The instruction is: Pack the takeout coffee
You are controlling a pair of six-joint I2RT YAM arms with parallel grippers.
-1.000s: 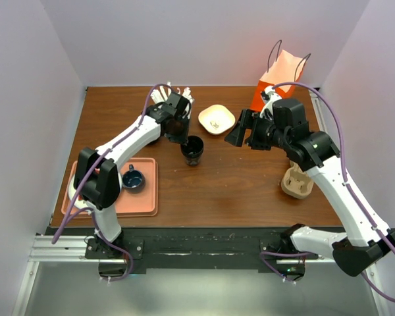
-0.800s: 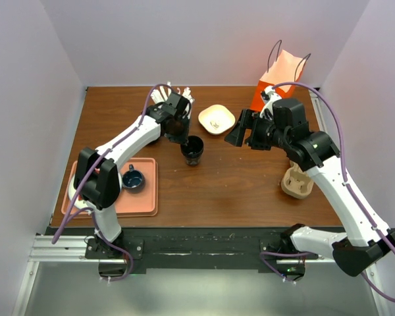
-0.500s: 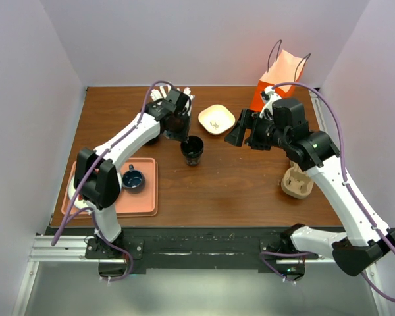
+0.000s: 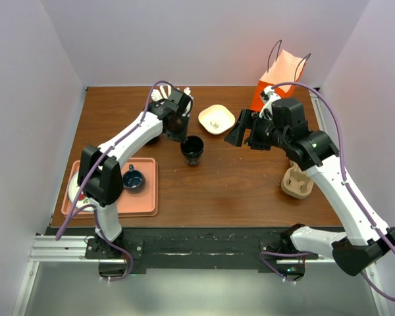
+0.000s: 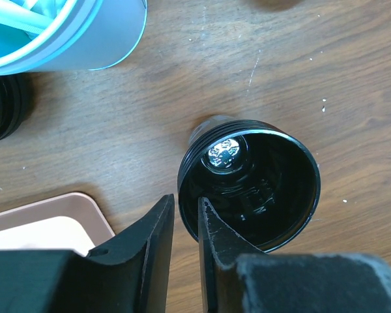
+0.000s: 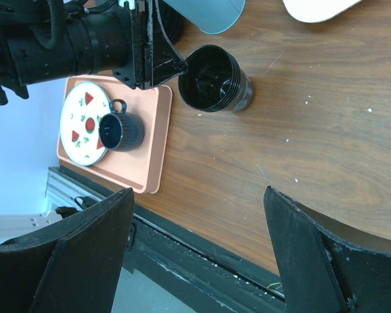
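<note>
Overhead, the glossy black tapered takeout coffee [image 4: 192, 150] stood upright, open mouth up, mid wooden table [image 4: 237, 184]. Left wrist: left gripper [image 5: 186, 202] jaws narrowly parted, empty, over its round rim. Right wrist: right gripper [image 6: 197, 195] spread wide, empty.

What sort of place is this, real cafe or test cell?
Most likely a lab test cell dressed as a cafe counter: plain pale walls box in a wood table, and the props are an open black cup, an orange paper bag and a cup carrier.
</note>
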